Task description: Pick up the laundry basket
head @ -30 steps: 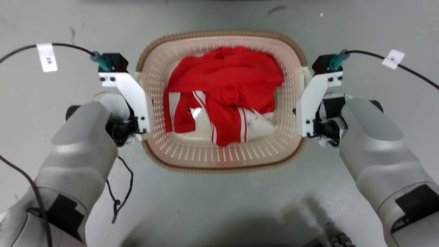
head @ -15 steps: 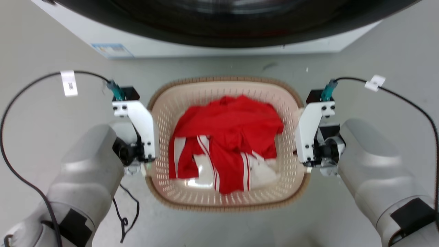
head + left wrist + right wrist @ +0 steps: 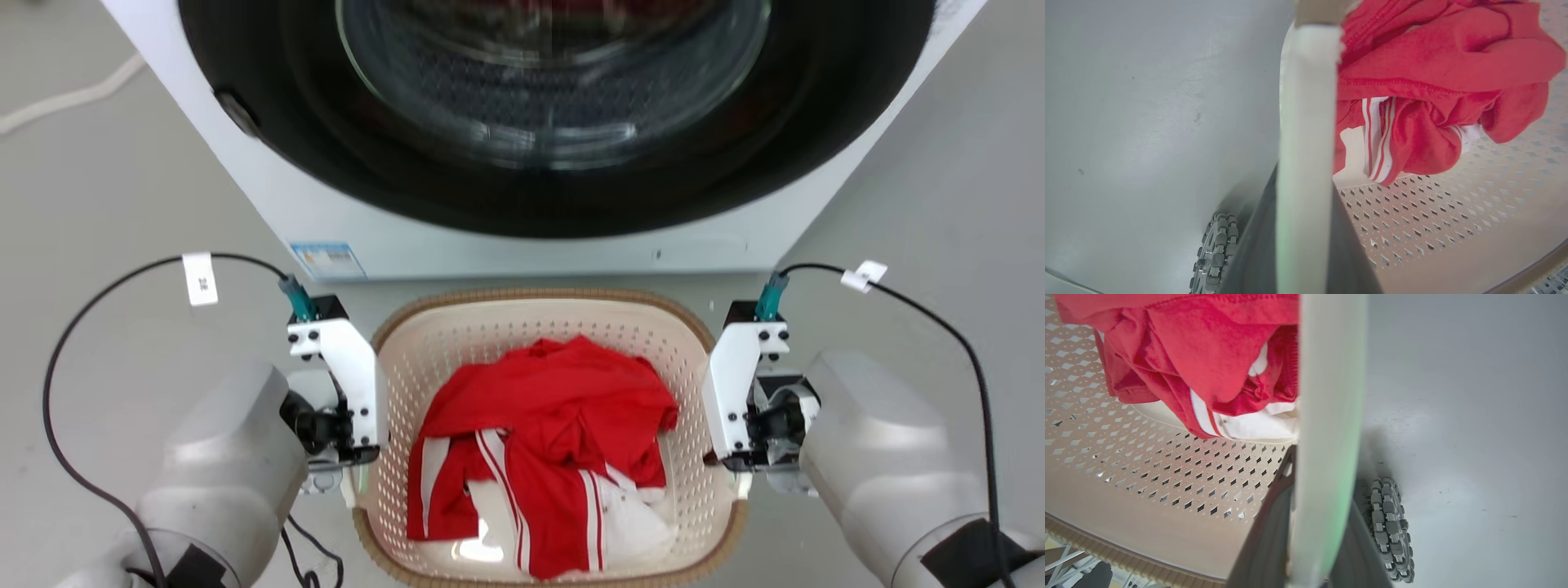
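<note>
Flanking the laundry basket (image 3: pixel 539 292), forearms (image 3: pixel 220 457) angled inward, left and right jaws pinching its white handles (image 3: pixel 1306 122).

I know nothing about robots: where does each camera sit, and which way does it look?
Head view: on the head, facing forward and down at the laundry basket before the washing machine; shows the left forearm and right forearm.
Left wrist view: on the left wrist, looking along the left gripper, its dark fingers flanking the basket's left handle.
Right wrist view: on the right wrist, likewise along the right gripper at the right handle.
Shared: all three see the red clothes.
</note>
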You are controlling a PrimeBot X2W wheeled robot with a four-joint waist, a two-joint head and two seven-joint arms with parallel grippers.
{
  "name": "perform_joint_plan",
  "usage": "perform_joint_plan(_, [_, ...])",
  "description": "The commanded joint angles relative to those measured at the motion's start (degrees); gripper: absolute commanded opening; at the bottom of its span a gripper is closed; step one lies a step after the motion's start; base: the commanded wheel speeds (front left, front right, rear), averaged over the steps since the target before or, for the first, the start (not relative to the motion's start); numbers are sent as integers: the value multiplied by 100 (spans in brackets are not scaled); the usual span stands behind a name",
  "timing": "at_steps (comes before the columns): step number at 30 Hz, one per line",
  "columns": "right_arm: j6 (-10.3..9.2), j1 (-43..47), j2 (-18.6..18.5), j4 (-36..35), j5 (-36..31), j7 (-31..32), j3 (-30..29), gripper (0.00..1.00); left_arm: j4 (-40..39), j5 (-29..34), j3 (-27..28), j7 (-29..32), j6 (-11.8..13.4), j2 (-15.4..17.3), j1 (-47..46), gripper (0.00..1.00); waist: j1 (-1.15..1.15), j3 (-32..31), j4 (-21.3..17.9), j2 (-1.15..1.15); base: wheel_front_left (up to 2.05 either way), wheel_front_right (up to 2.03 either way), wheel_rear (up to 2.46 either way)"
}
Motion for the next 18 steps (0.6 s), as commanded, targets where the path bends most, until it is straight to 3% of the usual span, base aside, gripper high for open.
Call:
perform_joint_plan(1, [18, 128, 54, -15, -4, 49, 15, 0, -13, -46, -5, 10, -15, -67, 81, 0, 1, -393, 20, 0, 0, 0, 0])
perform_joint_plan(18, [18, 817, 57, -17, -498, 547, -493, 0, 215, -242, -61, 279, -20, -378, 703, 0, 1, -1664, -32, 0, 0, 0, 0])
